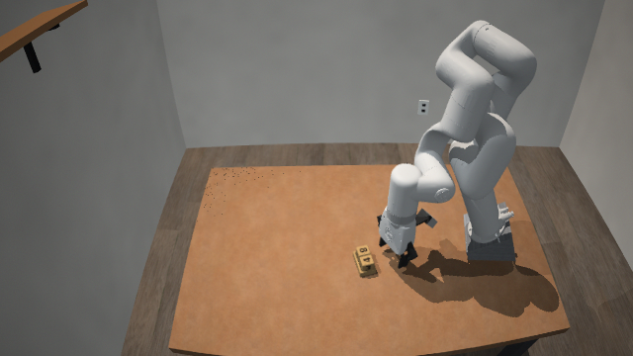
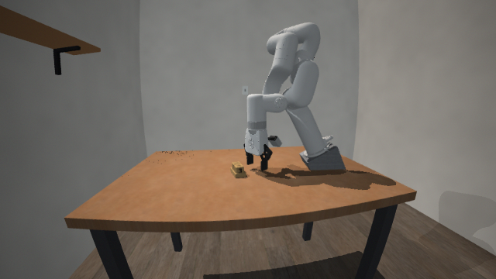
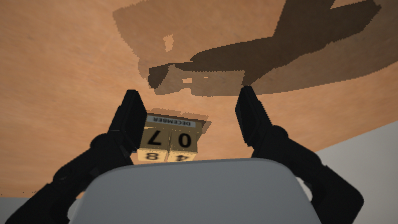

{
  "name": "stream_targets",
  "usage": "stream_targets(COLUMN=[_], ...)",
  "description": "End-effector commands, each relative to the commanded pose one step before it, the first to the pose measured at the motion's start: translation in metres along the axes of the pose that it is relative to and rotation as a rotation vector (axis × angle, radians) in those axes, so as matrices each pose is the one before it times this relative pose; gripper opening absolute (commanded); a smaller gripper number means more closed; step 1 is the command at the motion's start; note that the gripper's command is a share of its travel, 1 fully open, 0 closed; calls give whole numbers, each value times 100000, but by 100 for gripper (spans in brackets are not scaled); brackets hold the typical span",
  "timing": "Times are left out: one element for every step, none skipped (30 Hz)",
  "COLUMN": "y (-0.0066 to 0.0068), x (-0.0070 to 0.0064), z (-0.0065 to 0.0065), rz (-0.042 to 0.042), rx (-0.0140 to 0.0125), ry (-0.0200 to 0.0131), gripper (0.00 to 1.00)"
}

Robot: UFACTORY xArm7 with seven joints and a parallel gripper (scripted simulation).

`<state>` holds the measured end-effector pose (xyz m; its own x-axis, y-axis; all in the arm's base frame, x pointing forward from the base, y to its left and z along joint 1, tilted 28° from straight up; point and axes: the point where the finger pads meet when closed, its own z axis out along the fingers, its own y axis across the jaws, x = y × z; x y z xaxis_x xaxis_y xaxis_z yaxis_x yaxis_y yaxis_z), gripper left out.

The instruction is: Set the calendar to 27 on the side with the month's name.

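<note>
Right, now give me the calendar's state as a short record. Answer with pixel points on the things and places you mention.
month: December
date shown: 07
left cube (image 1: 366, 260) (image 2: 239, 170) (image 3: 185, 140): 0 in front, 4 on top
right cube (image 1: 363, 249) (image 2: 236, 164) (image 3: 155, 137): 7 in front, 8 on top
tray (image 1: 367, 274) (image 2: 240, 177) (image 3: 172, 121): flat on the table
gripper (image 1: 393, 254) (image 2: 256, 166) (image 3: 189, 91): open, holding nothing
still wrong for 27: left digit
</note>
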<state>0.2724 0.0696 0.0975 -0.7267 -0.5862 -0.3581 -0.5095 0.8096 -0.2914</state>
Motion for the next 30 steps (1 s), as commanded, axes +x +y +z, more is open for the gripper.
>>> stream_targets(y=[-8, 0, 0, 0, 0, 0, 0, 0, 0, 0, 0, 0, 0, 0, 0, 0, 0, -1, -1, -1, 2, -1, 2, -2, 0, 1, 0, 0, 1, -1], x=[-105, 0, 0, 0, 0, 0, 0, 0, 0, 0, 0, 0, 0, 0, 0, 0, 0, 0, -1, 0, 1, -1, 1, -1, 0, 0, 0, 0, 1, -2], z=[-44, 0, 0, 0, 0, 0, 0, 0, 0, 0, 0, 0, 0, 0, 0, 0, -5, -29, -71, -122, -176, -229, -275, -316, -342, -356, 0, 0, -354, -337], rz=[-14, 0, 0, 0, 0, 0, 0, 0, 0, 0, 0, 0, 0, 0, 0, 0, 0, -1, -1, -1, 2, -1, 2, -2, 0, 1, 0, 0, 1, -1], rx=[33, 0, 0, 0, 0, 0, 0, 0, 0, 0, 0, 0, 0, 0, 0, 0, 0, 2, 4, 3, -5, 3, -7, 5, 0, -2, 0, 0, -3, 2], ry=[-225, 0, 0, 0, 0, 0, 0, 0, 0, 0, 0, 0, 0, 0, 0, 0, 0, 1, 2, 1, -2, 1, -3, 2, 0, -1, 0, 0, -1, 1], gripper=[100, 100, 100, 100, 100, 100, 100, 100, 100, 100, 100, 100, 100, 100, 100, 100, 100, 100, 100, 100, 100, 100, 100, 100, 100, 100, 100, 100, 100, 100])
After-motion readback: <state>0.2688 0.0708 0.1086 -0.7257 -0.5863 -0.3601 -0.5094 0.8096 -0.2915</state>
